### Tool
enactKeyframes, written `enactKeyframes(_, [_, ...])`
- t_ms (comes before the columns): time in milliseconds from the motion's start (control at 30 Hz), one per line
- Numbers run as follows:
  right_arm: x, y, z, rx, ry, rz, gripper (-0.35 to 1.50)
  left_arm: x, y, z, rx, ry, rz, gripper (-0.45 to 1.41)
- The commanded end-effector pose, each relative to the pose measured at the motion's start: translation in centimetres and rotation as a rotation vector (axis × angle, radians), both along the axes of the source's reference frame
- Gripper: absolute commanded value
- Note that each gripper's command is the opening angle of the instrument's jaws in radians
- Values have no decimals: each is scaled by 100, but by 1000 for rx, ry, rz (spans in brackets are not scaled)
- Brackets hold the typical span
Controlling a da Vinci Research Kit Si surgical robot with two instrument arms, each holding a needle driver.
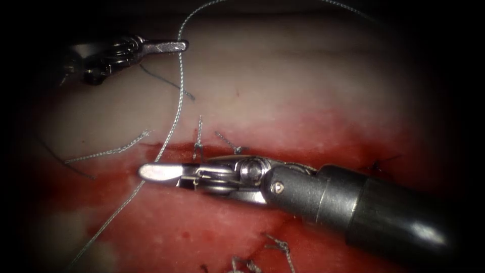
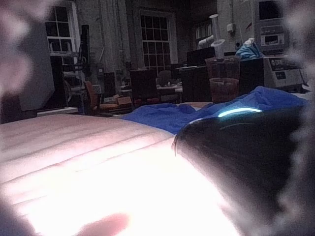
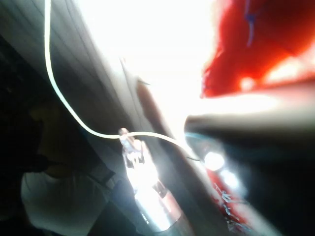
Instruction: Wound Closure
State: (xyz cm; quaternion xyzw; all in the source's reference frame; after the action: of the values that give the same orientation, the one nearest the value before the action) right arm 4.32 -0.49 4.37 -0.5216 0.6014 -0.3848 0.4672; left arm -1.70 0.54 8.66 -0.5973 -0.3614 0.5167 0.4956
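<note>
Your right arm's steel needle driver [image 1: 159, 172] lies along the red horizontal cut [image 1: 172, 147] in the pale pork tissue [image 1: 303, 81], jaws clenched together, and I can't tell if they're pinching anything. Your left needle driver [image 1: 169, 46] sits up top left, clamped on the long grey braided thread [image 1: 178, 96], which runs down across the cut. Can't spot the needle anywhere. Short cut thread ends [image 1: 198, 136] stick up beside the cut.
</note>
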Motion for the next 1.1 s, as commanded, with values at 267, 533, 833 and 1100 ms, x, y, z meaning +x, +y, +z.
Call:
enactKeyframes(267, [-73, 71, 7, -174, -128, 231, -35, 12, 20, -8, -71, -174, 201, 71])
enactKeyframes(533, [-187, 145, 10, -558, -324, 565, -35, 11, -10, 12, 124, -144, 460, 54])
enactKeyframes(833, [-261, 176, 4, -834, -472, 751, -35, -1, -75, 25, 230, 21, 794, 41])
enactKeyframes(1100, [-269, 177, 3, -773, -486, 769, -35, 1, -60, 21, 218, 31, 786, 32])
